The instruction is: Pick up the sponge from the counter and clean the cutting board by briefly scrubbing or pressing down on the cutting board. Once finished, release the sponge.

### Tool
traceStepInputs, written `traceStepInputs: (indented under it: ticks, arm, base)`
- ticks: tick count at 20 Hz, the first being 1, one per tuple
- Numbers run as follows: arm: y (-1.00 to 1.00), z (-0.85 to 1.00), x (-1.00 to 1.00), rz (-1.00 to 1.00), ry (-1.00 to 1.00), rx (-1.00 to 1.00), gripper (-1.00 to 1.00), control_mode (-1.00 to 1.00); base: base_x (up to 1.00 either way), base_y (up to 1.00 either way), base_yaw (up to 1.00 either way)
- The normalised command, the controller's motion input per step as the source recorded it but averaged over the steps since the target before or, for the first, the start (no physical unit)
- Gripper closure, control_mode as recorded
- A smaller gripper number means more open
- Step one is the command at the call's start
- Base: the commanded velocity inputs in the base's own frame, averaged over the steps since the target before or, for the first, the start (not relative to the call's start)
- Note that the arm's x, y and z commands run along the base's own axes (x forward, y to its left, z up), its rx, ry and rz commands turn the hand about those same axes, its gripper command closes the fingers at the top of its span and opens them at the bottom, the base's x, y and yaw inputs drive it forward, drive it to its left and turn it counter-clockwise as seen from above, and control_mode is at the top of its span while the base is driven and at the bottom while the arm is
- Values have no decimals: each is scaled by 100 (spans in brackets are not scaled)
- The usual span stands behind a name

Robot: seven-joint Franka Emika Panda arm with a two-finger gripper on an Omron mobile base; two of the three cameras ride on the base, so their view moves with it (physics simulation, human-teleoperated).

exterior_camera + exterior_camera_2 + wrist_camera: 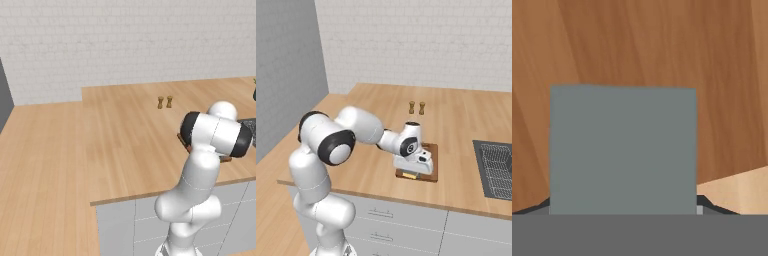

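Note:
The reddish-brown cutting board (432, 156) lies on the light-wood counter (366, 165) near its front edge. My gripper (411, 172) points down over the board's front part, shut on the sponge (410, 175), whose yellow layer shows just above the wood. In the hand view the sponge's grey-green top (623, 150) sits close between the two dark fingertips (712, 204), with the board (637, 45) behind it and a strip of counter (737, 192) at lower right. In the left base view my arm hides most of the board (183, 141).
Two small wooden shakers (416, 107) stand behind the board, toward the wall. A dark grey grid panel (497, 167) is set into the counter at the right. The counter's front edge (406, 202) runs just below the board.

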Motion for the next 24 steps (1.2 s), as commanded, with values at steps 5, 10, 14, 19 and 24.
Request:
traceStepInputs:
  ticks: [5, 10, 14, 19, 24]
  arm:
    - [0, 25, 64, 0, 5, 0, 100, -100]
    - [0, 2, 71, 0, -1, 0, 100, -100]
    - [0, 0, 71, 0, -12, 0, 100, -100]
    - [0, -1, 64, 0, -14, 0, 100, -100]
    - [0, -21, 15, 0, -3, 0, 100, -100]
  base:
    - [0, 0, 0]
    - [0, 0, 0]
    - [0, 0, 0]
    - [0, 0, 0]
    - [0, 0, 0]
